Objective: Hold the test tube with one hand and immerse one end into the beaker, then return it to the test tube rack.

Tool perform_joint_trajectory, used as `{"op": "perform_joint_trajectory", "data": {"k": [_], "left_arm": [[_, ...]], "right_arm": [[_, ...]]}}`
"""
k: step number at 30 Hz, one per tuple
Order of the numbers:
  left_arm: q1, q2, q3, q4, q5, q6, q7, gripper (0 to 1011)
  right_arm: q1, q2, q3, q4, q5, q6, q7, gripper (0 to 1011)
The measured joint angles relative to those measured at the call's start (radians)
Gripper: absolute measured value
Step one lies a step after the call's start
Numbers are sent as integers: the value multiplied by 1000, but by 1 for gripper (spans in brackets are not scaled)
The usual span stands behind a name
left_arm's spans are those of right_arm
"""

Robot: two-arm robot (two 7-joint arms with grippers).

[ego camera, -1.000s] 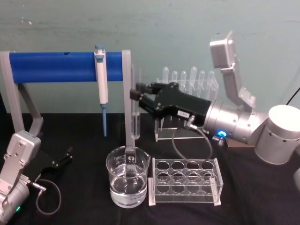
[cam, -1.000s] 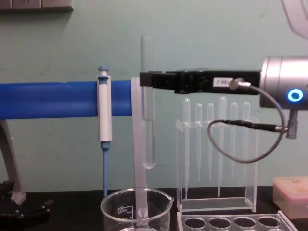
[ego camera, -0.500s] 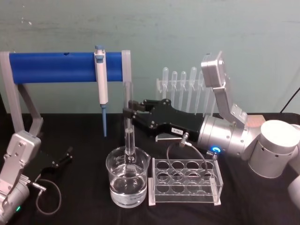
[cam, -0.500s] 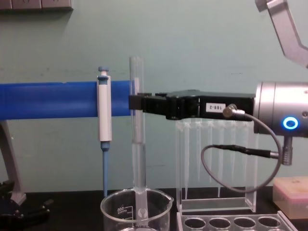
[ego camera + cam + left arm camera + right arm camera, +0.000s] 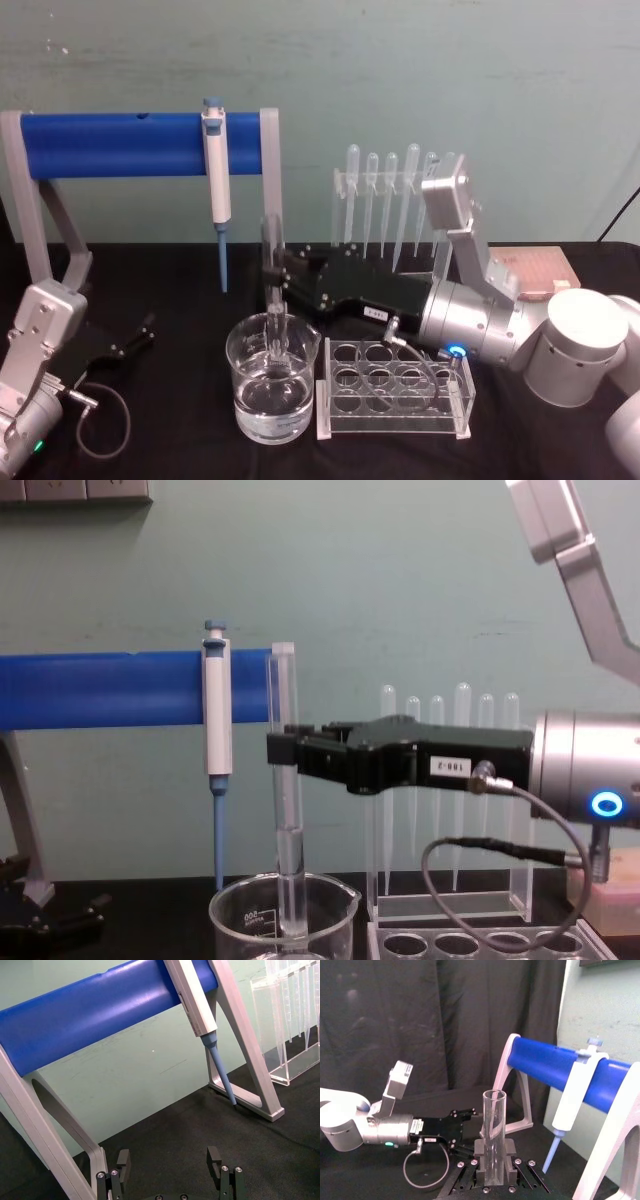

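**First speaker:** Where is the test tube (image 5: 287, 820)?

**Second speaker:** It stands upright with its lower end inside the beaker (image 5: 240, 902). The right gripper (image 5: 280, 752) pinches it around its middle.

**First speaker:** How will it handle?

**Second speaker:** It is probably light, stiff, slick and breakable, so the mid-length hold suits it. The left gripper (image 5: 169, 1160) rests parked on the table, spread apart.

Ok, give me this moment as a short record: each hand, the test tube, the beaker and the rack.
right hand: shut on the test tube, above the beaker
test tube: upright, lower end inside the beaker
beaker: on the table, holds clear liquid
tube touching liquid: cannot tell
test tube rack: beside the beaker, on its right
left hand: open, parked low at the table's left
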Motion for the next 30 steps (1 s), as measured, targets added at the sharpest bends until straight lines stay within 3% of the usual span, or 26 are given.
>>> {"op": "perform_joint_trajectory", "data": {"k": [15,30], "left_arm": [[0,0,0,0,0,0,0,1000],[0,0,0,0,0,0,0,1000]], "right_arm": [[-33,-28,0,65,-16,-51,28,238],[-54,-39,3,90,-39,-67,38,239]]}}
